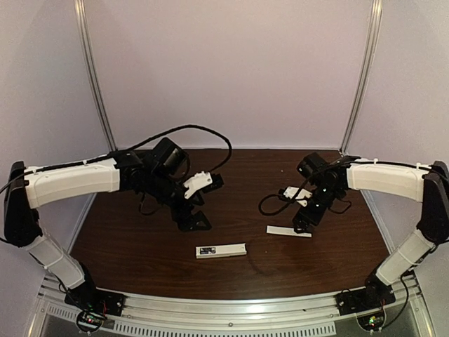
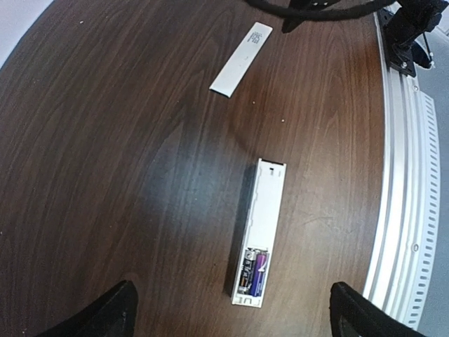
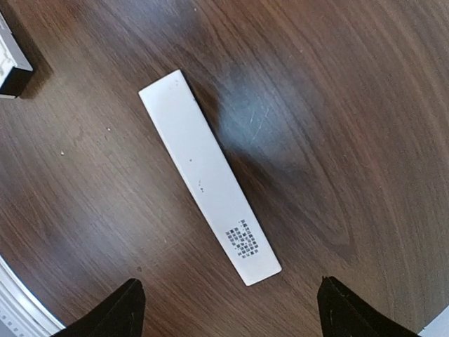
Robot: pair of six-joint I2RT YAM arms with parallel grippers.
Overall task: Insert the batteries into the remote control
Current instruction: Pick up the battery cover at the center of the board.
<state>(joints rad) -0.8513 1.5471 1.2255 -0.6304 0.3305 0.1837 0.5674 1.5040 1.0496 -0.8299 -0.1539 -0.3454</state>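
Note:
The remote control lies flat on the dark wood table, its battery bay uncovered. Both batteries sit side by side in that bay: a bluish-purple one and a dark one. My left gripper hovers open above the bay end, its fingers wide on either side and touching nothing. My right gripper is open over a thin flat white strip bearing a dark code patch. Nothing is between its fingers.
A ribbed aluminium rail runs along the table's near edge, with the arm bases bolted to it. A black cable loops above the left arm. Pale walls enclose the back and sides. The remote's end shows at the right wrist view's corner.

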